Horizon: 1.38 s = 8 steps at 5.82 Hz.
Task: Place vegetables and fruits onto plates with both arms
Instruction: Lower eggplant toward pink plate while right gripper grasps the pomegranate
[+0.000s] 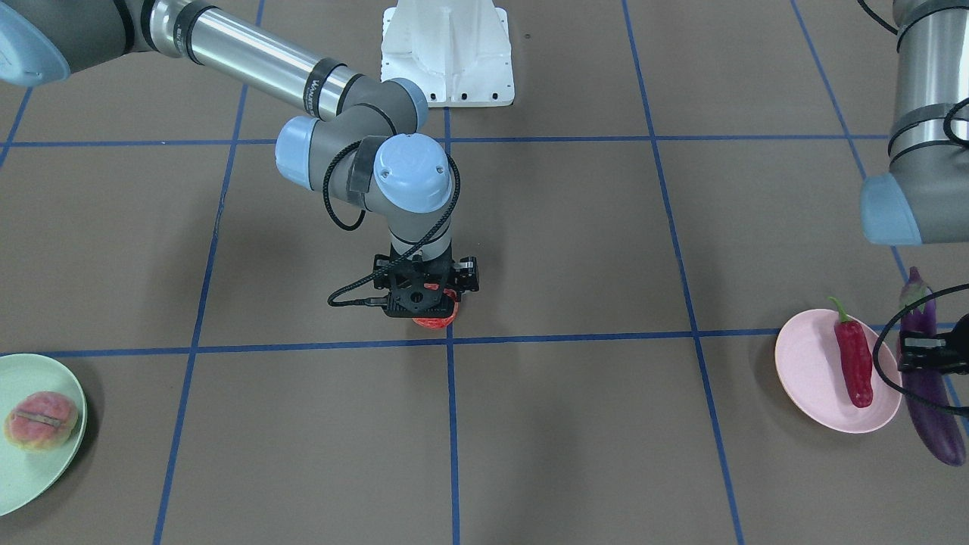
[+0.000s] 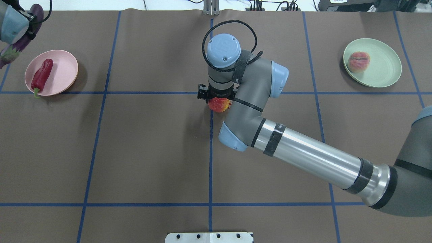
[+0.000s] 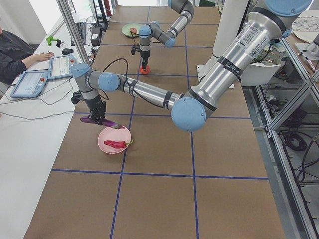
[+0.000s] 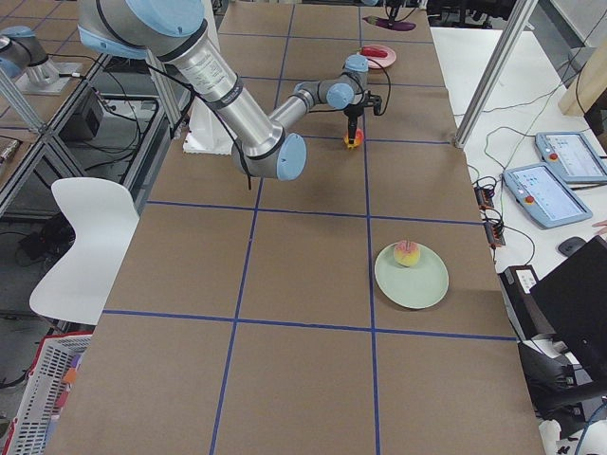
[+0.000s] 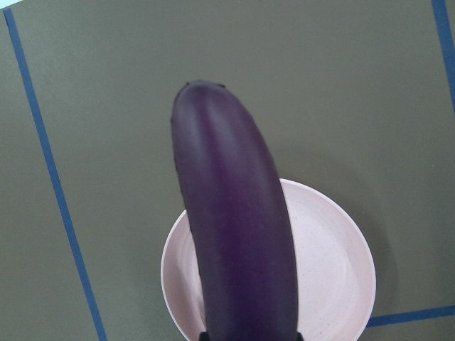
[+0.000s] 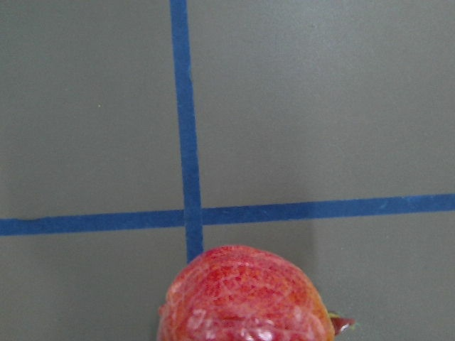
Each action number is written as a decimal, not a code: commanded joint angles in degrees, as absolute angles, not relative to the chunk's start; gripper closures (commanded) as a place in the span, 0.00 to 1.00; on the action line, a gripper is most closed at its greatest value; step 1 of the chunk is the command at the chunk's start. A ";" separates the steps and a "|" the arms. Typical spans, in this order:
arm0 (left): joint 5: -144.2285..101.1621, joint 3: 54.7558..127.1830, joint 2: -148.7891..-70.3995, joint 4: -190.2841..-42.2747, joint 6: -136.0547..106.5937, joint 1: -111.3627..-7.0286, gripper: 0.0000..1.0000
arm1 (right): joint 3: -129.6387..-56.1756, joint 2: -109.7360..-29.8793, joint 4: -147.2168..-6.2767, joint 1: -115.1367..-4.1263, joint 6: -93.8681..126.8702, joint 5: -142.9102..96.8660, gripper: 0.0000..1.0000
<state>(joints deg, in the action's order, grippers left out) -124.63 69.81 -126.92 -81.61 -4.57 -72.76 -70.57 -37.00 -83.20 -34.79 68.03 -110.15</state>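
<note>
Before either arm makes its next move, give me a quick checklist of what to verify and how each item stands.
1. Left claw shut on the eggplant: ok.
2. Free space on the pink plate beside the chili: ok.
3. Right claw closed on the pomegranate: cannot tell, its fingers are not seen clearly enough.
4. Free space on the green plate beside the peach: ok.
5. Table bare between pomegranate and green plate: ok.

We note eggplant (image 5: 234, 249) skin smooth, glossy; pomegranate (image 6: 245, 295) rind netted, shiny; chili (image 1: 853, 362) wrinkled; pink plate (image 5: 334, 263) matt, speckled; right arm (image 2: 310, 153) tube brushed metal; table (image 2: 152, 152) cover matt, paper-like.
</note>
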 commanded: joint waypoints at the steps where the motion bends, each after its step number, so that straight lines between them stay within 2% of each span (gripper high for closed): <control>1: -124.63 69.70 -126.91 -81.91 -4.66 -72.34 1.00 | -70.58 -37.18 -83.06 -34.80 68.03 -110.13 0.02; 2: -124.63 69.44 -126.83 -82.44 -4.66 -72.16 1.00 | -70.49 -37.44 -81.40 -34.80 68.11 -109.95 0.05; 3: -124.54 69.35 -126.65 -82.62 -4.57 -72.16 1.00 | -70.49 -37.62 -80.52 -34.80 68.12 -109.86 0.27; 4: -124.63 69.35 -125.69 -84.27 -4.74 -72.16 1.00 | -70.49 -37.62 -79.20 -34.89 69.59 -109.86 0.75; 5: -124.54 69.35 -125.51 -84.72 -4.83 -71.90 1.00 | -71.27 -37.44 -77.80 -36.11 72.31 -109.95 1.00; 8: -124.54 69.43 -124.12 -87.25 -11.05 -67.78 1.00 | -79.77 -37.96 -79.45 -41.46 72.42 -113.37 1.00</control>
